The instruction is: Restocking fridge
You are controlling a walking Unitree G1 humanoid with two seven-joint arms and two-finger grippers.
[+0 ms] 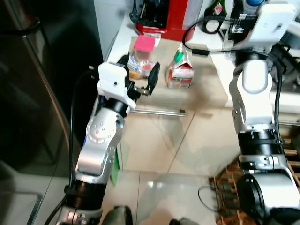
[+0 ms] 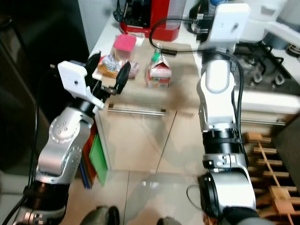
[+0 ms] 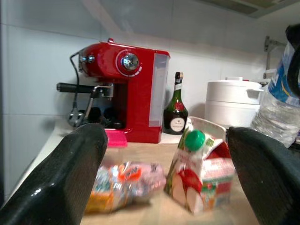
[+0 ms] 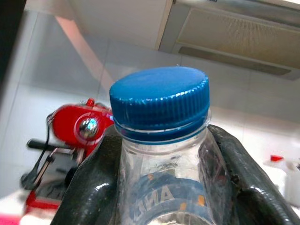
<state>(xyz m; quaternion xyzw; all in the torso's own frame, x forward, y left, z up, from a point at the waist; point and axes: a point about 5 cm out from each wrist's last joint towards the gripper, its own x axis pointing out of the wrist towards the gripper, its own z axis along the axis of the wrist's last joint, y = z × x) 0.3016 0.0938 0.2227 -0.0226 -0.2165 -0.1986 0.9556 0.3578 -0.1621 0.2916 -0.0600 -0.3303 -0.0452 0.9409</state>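
Clear plastic water bottle with blue screw cap sits clamped between the right gripper's two black fingers, in the air above the pale worktop, well to the right of the red espresso machine. Left gripper hovers at the worktop's front edge, fingers spread wide, touching nothing. Between those fingers in the left wrist view: crinkly multicoloured snack packet and red-white carton with green cap, both on the worktop, side by side. Pink-lidded tub stands just behind the packet. Dark green bottle beside the machine
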